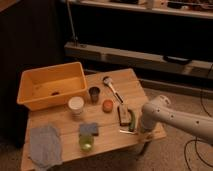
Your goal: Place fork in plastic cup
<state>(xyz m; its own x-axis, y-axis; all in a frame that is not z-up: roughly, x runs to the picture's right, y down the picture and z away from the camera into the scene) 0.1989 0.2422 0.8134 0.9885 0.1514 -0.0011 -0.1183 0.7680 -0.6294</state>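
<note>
Here, the white arm (pixel 172 117) reaches in from the right, and its gripper (pixel 142 131) sits low over the desk's (pixel 65 127) right edge, near the front right corner; its grip cannot be told. The fork (pixel 125 131) lies flat near that front right corner, just beside the lower end of the green curved object (pixel 132 121) and close to the gripper. The plastic cup (pixel 86 143) stands upright near the middle of the front edge, in front of a blue sponge (pixel 89 129) and well apart from the fork. A white cup (pixel 76 104) stands further back, beside the yellow bin (pixel 30 97).
</note>
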